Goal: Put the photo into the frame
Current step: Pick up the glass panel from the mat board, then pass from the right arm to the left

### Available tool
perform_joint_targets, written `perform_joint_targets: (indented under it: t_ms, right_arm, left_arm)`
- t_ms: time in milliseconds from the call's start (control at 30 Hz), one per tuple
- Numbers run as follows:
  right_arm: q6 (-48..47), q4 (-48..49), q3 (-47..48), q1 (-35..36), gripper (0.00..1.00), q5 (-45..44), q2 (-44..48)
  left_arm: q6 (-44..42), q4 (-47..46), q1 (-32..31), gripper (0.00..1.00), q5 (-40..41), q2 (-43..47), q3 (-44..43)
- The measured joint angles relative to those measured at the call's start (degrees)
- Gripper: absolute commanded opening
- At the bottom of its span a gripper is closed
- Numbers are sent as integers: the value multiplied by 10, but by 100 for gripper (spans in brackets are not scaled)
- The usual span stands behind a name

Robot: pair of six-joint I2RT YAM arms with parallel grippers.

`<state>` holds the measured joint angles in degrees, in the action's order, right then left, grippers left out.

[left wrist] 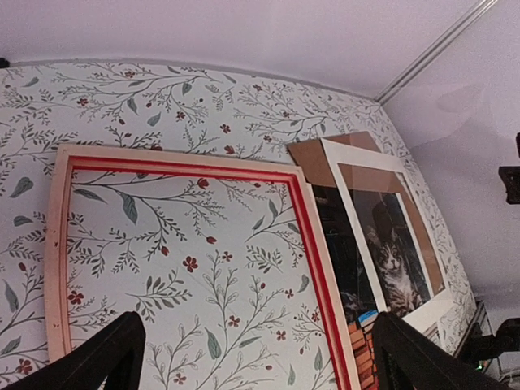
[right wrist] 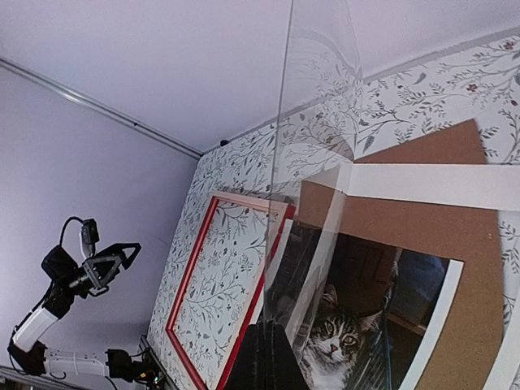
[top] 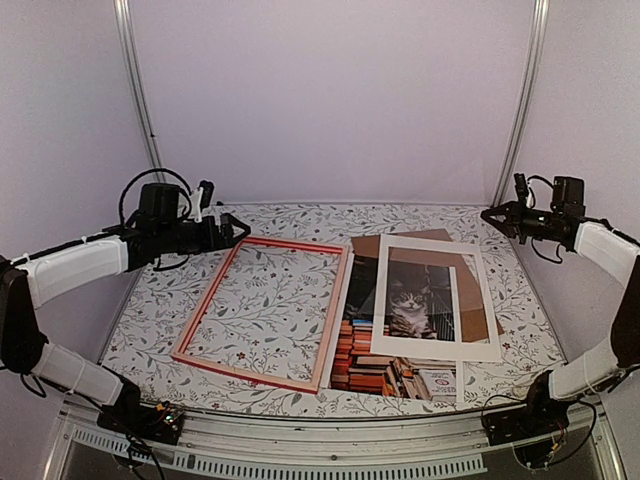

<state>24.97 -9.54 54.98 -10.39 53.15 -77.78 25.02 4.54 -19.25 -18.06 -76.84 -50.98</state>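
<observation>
The frame [top: 205, 300] lies flat on the table left of centre, red side up [left wrist: 311, 244] [right wrist: 189, 268]. The photo [top: 408, 305] of a tabby cat over stacked books lies just right of it, partly covered [left wrist: 394, 264] [right wrist: 382, 276]. My left gripper [top: 235, 230] hangs open and empty in the air over the frame's far left corner [left wrist: 258, 318]. High at the far right, my right gripper [top: 487, 213] is shut on the edge of a clear pane [right wrist: 313, 162], which rises from its fingertips [right wrist: 276, 325].
A white mat board [top: 484, 300] with a window lies on top of the photo [right wrist: 422, 185]. A brown backing board [top: 365, 245] sticks out behind it [right wrist: 439, 146]. The table has a leaf-patterned cover [top: 160, 310]; white walls enclose three sides.
</observation>
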Motion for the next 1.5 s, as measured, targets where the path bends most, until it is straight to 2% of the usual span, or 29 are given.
perform_joint_targets:
  t_ms: [333, 700, 1167, 1500]
  right_arm:
    - [14, -40, 133, 128, 0, 38, 2]
    - [81, -5, 198, 218, 0, 78, 1]
    - [174, 80, 205, 243, 0, 90, 1]
    - [204, 107, 205, 244, 0, 90, 1]
  left_arm:
    - [6, -103, -52, 99, -76, -16, -5]
    - [39, -293, -89, 99, -136, -88, -5]
    - [101, -462, -126, 100, -180, -250, -26]
    - [147, -558, -127, 100, -240, -338, -92]
